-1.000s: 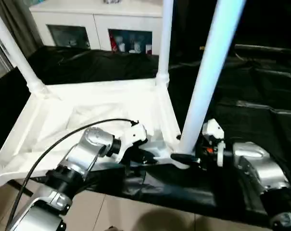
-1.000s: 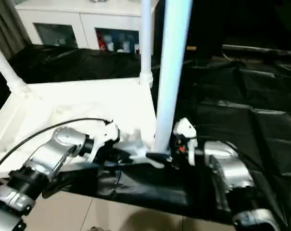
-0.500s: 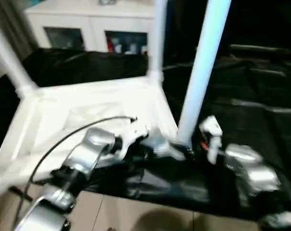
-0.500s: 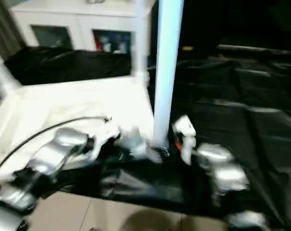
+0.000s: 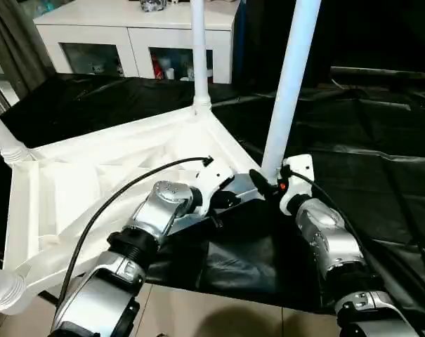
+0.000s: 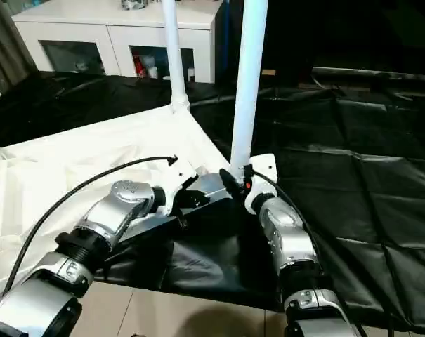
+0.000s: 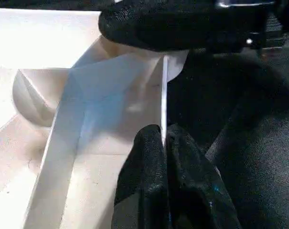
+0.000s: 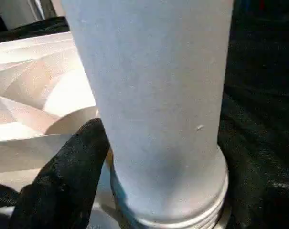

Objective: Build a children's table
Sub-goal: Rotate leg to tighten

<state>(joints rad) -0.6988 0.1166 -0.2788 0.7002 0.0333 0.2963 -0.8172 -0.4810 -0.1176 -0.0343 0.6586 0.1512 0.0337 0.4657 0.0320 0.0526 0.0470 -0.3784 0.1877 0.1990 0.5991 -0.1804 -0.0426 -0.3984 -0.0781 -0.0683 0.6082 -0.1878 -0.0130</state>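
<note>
Left wrist view: L gripper (image 7: pixel 164 157) has both black fingers pinched together on the thin edge wall of the tabletop (image 5: pixel 93 189), just short of the near corner socket (image 7: pixel 32 95). Right wrist view: R gripper (image 8: pixel 134 191) sits at the base of the near leg (image 5: pixel 288 84), one black finger (image 8: pixel 63 176) pressed against the tube's side; 2nd finger hidden behind the tube, so looks clamped on it but can't fully confirm.

Head views: the table lies upside down on black sheeting (image 5: pixel 381 140), ribbed underside up. Near leg stands approx. vertical, long axis up out of the frame, foot end at the socket right between the two grippers. Far leg (image 5: pixel 198 49) already upright in its corner; another leg (image 5: pixel 1 133) angles off at the robot's left.

Key relation: leg axis vs socket axis. R arm is on the tube, L arm steadies the rim beside it, so seating likely needs a twist about the leg's axis, w/o tilt.
</note>
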